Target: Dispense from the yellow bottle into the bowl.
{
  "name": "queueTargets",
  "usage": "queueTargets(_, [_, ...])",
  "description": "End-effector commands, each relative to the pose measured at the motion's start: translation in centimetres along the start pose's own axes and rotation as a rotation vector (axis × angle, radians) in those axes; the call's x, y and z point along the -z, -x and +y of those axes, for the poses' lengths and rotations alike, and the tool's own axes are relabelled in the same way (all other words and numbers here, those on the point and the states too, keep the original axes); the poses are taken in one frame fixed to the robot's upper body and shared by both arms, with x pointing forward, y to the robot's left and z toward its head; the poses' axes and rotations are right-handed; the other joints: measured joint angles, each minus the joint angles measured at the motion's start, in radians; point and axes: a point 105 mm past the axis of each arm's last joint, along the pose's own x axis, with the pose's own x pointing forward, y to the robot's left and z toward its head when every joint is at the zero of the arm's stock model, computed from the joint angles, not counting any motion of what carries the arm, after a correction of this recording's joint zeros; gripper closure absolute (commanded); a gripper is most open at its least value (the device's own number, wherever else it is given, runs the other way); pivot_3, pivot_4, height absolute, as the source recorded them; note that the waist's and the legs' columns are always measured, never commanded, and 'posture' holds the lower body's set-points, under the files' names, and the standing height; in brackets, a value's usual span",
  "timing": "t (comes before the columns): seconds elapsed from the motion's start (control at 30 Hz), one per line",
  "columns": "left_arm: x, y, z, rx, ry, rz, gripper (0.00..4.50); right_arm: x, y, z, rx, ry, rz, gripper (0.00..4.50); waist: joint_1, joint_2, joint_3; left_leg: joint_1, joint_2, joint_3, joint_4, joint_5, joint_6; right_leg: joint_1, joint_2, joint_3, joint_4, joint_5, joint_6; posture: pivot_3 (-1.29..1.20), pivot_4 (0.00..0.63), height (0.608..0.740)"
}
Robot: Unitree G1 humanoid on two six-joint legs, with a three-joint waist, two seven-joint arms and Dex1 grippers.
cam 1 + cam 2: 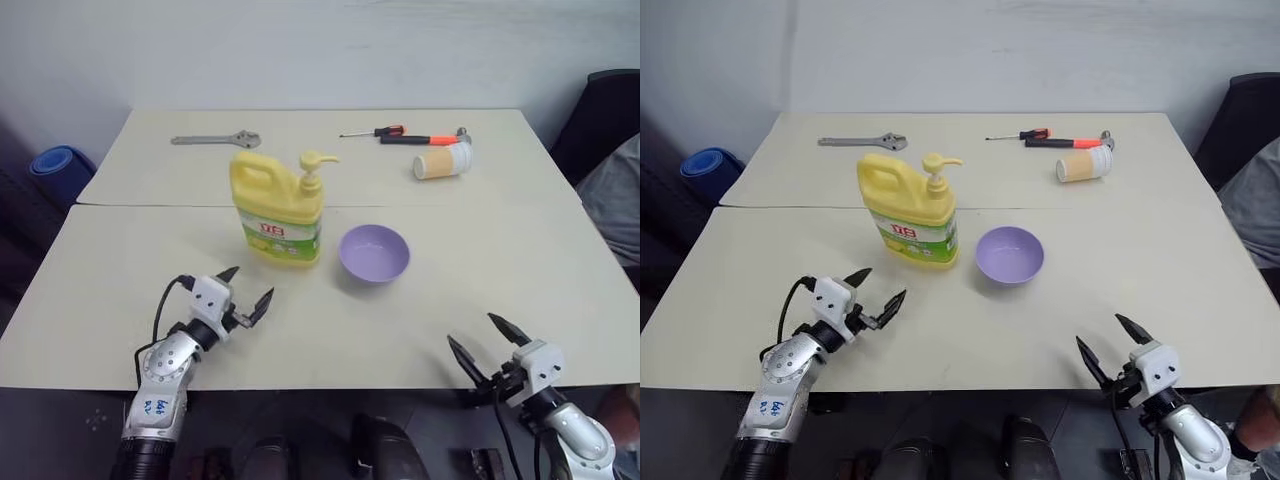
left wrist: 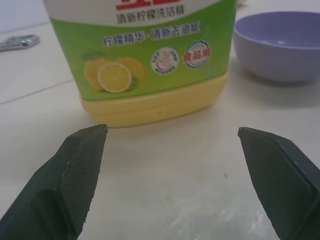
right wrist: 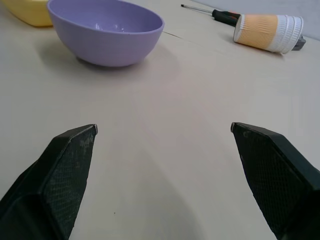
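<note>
1. The table (image 1: 120,300) is pale beige, two tops pushed together with a seam running across.
2. The yellow bottle (image 1: 277,207) stands upright near the middle of the table, pump nozzle pointing toward the robot's right, label facing the robot.
3. The bowl (image 1: 374,253), lavender, sits just beside the bottle on its right, apart from it.
4. The left pincer (image 1: 249,290) hovers near the bottle's base, fingers spread wide, holding nothing.
5. The right pincer (image 1: 480,341) is at the table's near edge, well apart from the bowl, fingers wide and empty.
6. A paper cup (image 1: 442,161) lies on its side at the far right.
7. A wrench (image 1: 215,140), hammer (image 1: 425,139) and screwdriver (image 1: 374,132) lie along the far side.
</note>
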Motion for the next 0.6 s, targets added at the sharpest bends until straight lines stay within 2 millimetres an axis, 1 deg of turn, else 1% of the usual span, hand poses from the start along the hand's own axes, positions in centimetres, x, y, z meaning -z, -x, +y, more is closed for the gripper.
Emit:
queueTargets(0.03, [-0.9,0.1,0.1,0.016,-0.035,-0.036,0.07,-1.2,0.0,-0.3,0.002,0.031,-0.046,0.03,0.001,0.0,0.0,0.0,0.0,0.0,0.0,0.0,0.0,0.0,0.0,0.0,0.0,0.0,0.0,0.0,0.15,0.74])
queueTargets(0.1, [-1.9,0.3,0.4,0.011,-0.012,-0.092,0.07,-1.6,-0.4,0.0,-0.028,0.02,-0.061,0.03,0.002,0.0,0.0,0.0,0.0,0.0,0.0,0.0,0.0,0.0,-0.001,0.0,-0.001,0.0,0.0,0.0,0.15,0.74])
queueTargets(0.13, [-2.9,0.9,0.4,0.065,0.04,-0.132,0.07,-2.5,-1.1,0.3,-0.081,0.017,-0.085,0.03,0.001,0.0,0.0,0.0,0.0,0.0,0.0,0.0,0.0,0.0,-0.001,0.0,-0.001,0.0,0.0,0.0,0.15,0.74])
queueTargets(0.2, [-4.7,2.2,-0.4,0.226,0.129,-0.193,0.07,-4.2,-2.1,1.0,-0.172,0.023,-0.114,0.03,-0.004,0.0,0.0,0.0,0.0,0.0,0.001,0.0,0.0,-0.001,-0.001,0.001,0.0,0.0,0.0,0.0,0.15,0.74])
queueTargets(0.27, [-6.0,3.4,-0.2,0.342,0.142,-0.171,0.07,-6.0,-3.9,2.0,-0.294,0.023,-0.114,0.03,-0.01,0.0,0.0,0.0,0.001,0.001,0.001,0.0,-0.001,-0.002,-0.001,0.002,0.003,-0.001,-0.002,0.0,0.15,0.74])
queueTargets(0.3, [-6.3,3.8,0.1,0.364,0.139,-0.16,0.07,-6.5,-4.4,2.2,-0.323,0.021,-0.107,0.03,-0.012,0.0,0.0,0.0,0.001,0.0,0.001,0.0,-0.001,-0.002,-0.001,0.002,0.004,-0.001,-0.002,0.0,0.15,0.74])
queueTargets(0.33, [-6.8,4.1,0.1,0.408,0.14,-0.147,0.07,-7.1,-5.2,2.9,-0.384,0.019,-0.091,0.03,-0.012,0.0,0.0,0.0,0.001,0.0,0.001,0.0,-0.002,-0.002,-0.001,0.002,0.004,-0.001,-0.002,0.0,0.15,0.74])
queueTargets(0.43, [-7.8,4.6,-0.1,0.502,0.118,-0.121,0.07,-7.9,-7.8,4.3,-0.475,0.028,-0.028,0.03,-0.007,0.0,0.0,0.001,0.001,0.0,0.001,0.001,-0.002,-0.002,0.0,0.001,0.004,-0.002,-0.003,0.0,0.15,0.74])
queueTargets(0.5, [-8.2,4.7,-0.3,0.544,0.082,-0.107,0.07,-7.9,-9.4,5.1,-0.508,0.034,0.021,0.03,-0.001,0.0,0.0,0.0,0.001,-0.001,0.001,0.001,-0.002,-0.002,0.0,0.0,0.005,-0.002,-0.003,0.0,0.15,0.74])
queueTargets(0.57, [-8.6,4.6,-0.5,0.557,0.076,-0.114,0.07,-7.5,-11.4,6.2,-0.527,0.016,0.098,0.03,0.002,0.0,0.0,-0.002,0.0,-0.001,0.001,0.001,-0.002,-0.003,0.0,0.0,0.005,-0.002,-0.003,0.0,0.15,0.74])
queueTargets(0.6, [-8.7,4.5,-0.6,0.562,0.072,-0.117,0.07,-7.6,-12.4,6.8,-0.539,0.022,0.108,0.03,0.002,0.0,0.0,-0.002,0.0,-0.001,0.002,0.001,-0.002,-0.003,0.0,0.0,0.005,-0.002,-0.003,0.0,0.15,0.74])
